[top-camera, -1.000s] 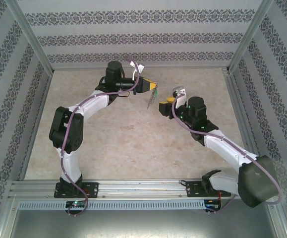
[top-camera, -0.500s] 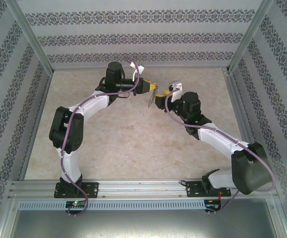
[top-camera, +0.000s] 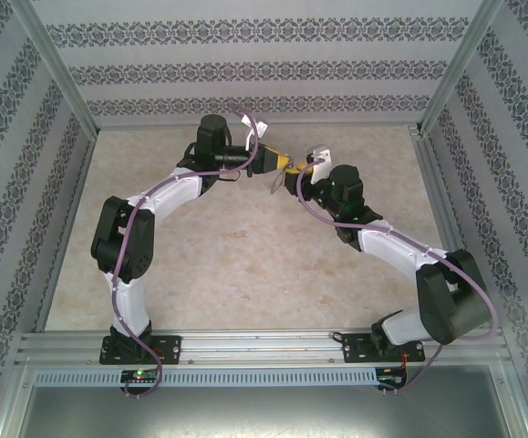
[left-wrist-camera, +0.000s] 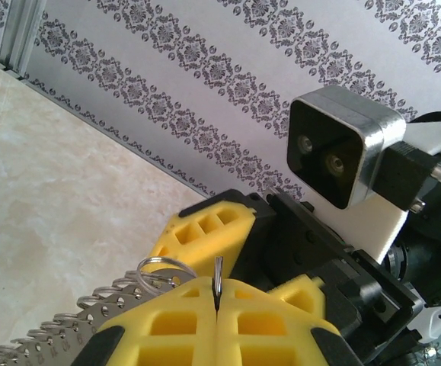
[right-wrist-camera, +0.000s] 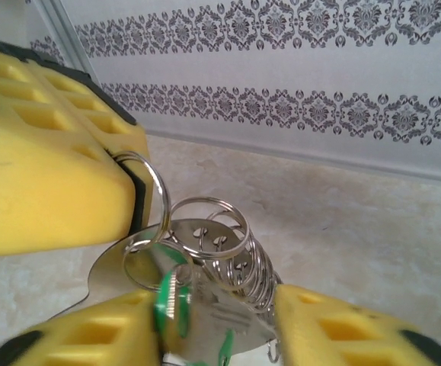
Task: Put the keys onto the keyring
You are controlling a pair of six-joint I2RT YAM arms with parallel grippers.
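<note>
The keyring (right-wrist-camera: 205, 229) is a flat grey metal piece with a row of small split rings along one side. My left gripper (left-wrist-camera: 217, 288) is shut on one of its rings and holds it up in the air; the rings (left-wrist-camera: 161, 268) trail off to the left. In the top view the left gripper (top-camera: 279, 164) and right gripper (top-camera: 294, 175) meet at the keyring (top-camera: 274, 182). The green-headed key (right-wrist-camera: 173, 299) hangs blurred against the rings. It sits between the parted fingers of my right gripper (right-wrist-camera: 220, 332), which stands open around it.
Both arms reach to the far middle of the beige table (top-camera: 245, 255), close to the patterned back wall (top-camera: 264, 68). The right wrist's camera housing (left-wrist-camera: 342, 149) sits just behind the left fingers. Metal frame posts (top-camera: 58, 82) flank the workspace.
The right gripper has moved up and left, from a gap below the keyring to right against it and the left gripper. The left arm has held still.
</note>
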